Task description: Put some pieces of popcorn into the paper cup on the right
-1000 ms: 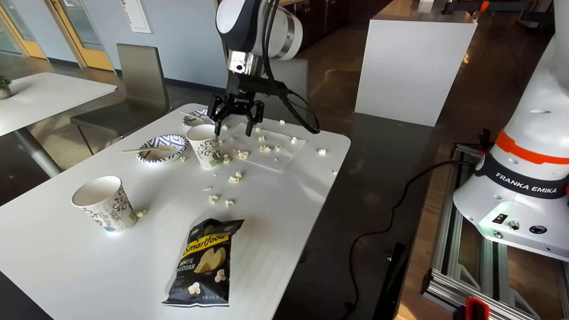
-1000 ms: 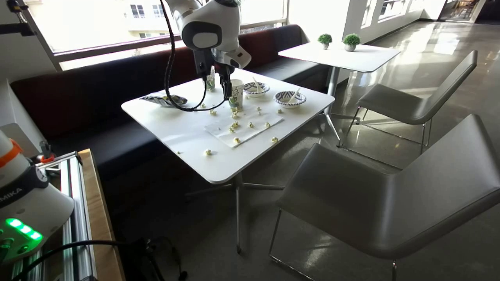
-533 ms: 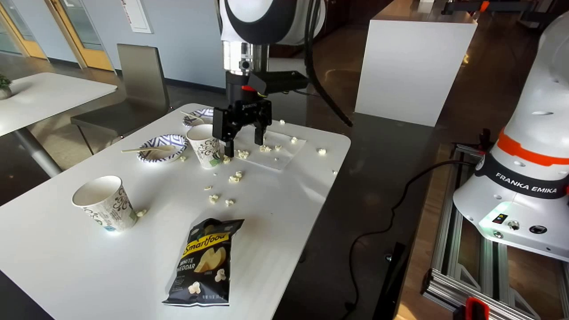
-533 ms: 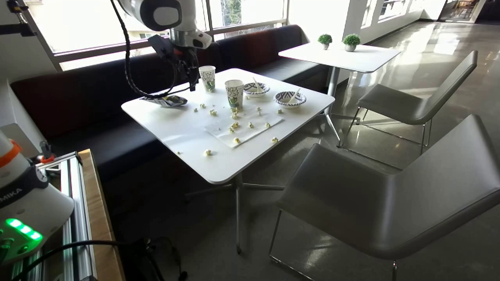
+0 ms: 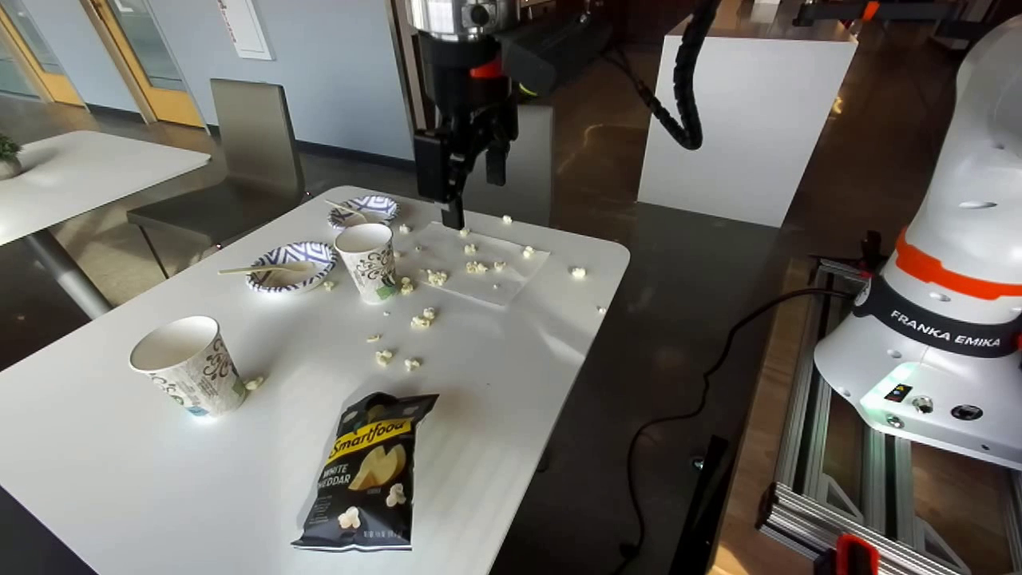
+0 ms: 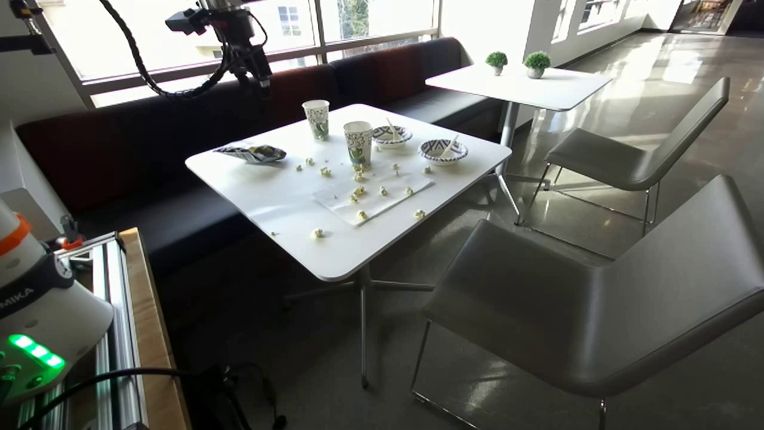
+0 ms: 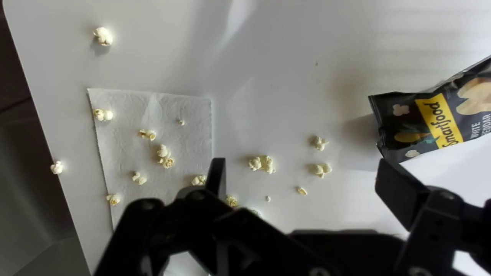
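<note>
Cream-coloured pieces of popcorn (image 5: 421, 320) lie scattered on the white table and on a thin napkin (image 5: 499, 291); several show in the wrist view, among them a clump of popcorn (image 7: 262, 164). The paper cup on the right (image 5: 370, 267), whitish with a dark swirl print, stands upright beside the napkin and the paper cup (image 6: 358, 146) is on the right in both exterior views. In the wrist view it is almost wholly hidden behind the gripper. High above the tabletop hangs my gripper (image 7: 302, 172), its jaws wide apart with only air between them; the gripper (image 5: 474, 196) touches nothing.
A similar cup (image 5: 192, 367) stands towards the bench side, with a popcorn piece at its foot. The black-and-yellow snack bag (image 5: 367, 479) lies flat near the table edge. Two patterned bowls, a nearer bowl (image 5: 315, 254) and a farther bowl (image 5: 382, 204), hold pale utensils.
My gripper has swung away from beside the right-hand cup towards the bench side, risen and turned, its jaws staying wide. Cups, bowls, bag and popcorn lie where they were.
</note>
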You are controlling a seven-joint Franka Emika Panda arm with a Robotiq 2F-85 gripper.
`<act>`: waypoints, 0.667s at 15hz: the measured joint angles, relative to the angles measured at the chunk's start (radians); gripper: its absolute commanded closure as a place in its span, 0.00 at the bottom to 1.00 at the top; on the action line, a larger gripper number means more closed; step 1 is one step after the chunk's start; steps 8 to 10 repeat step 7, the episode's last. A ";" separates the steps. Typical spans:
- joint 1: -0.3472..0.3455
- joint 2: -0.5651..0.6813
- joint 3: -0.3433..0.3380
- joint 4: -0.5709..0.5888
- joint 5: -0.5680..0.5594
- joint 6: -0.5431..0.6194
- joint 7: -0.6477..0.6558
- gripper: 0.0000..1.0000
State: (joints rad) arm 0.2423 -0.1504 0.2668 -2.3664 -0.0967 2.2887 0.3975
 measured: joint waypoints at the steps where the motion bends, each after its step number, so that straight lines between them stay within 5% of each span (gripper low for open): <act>1: -0.001 0.004 0.000 0.000 0.000 0.000 0.000 0.00; 10: -0.002 0.025 0.000 0.003 0.000 0.001 0.000 0.00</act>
